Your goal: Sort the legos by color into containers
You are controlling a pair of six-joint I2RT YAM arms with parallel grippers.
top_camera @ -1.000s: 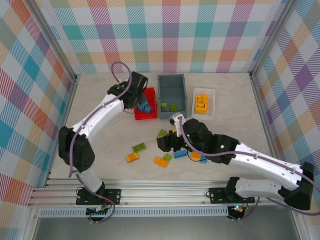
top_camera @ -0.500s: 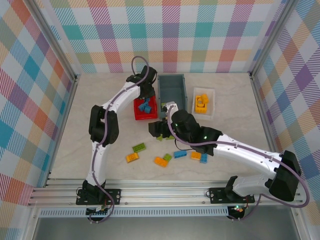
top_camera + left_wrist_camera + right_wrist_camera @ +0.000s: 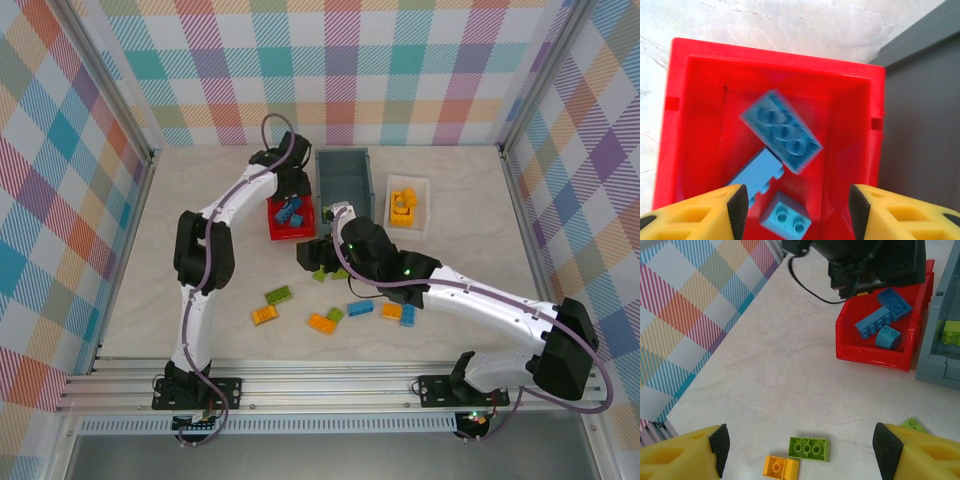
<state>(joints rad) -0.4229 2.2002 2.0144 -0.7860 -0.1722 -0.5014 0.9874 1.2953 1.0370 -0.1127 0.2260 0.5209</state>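
L gripper [image 3: 797, 205] part open, empty, over red bin [image 3: 690, 125] w/ blue bricks [image 3: 782, 131]; R gripper [image 3: 800, 446] open, empty, by green brick [image 3: 808, 448].

White-shelled links and black joints on left arm [image 3: 232, 203] and right arm [image 3: 480, 303], over black bases [image 3: 466, 379]. Greyish-purple cables [image 3: 272, 117] looped alongside. Yellow fingers [image 3: 690, 212] faced with black pads [image 3: 738, 202] on left gripper [image 3: 797, 202] and right gripper [image 3: 800, 447].

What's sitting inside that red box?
Three blue legos: a wide brick lying tilted, a long brick beside it, and a small brick. The red box's near corners are empty.
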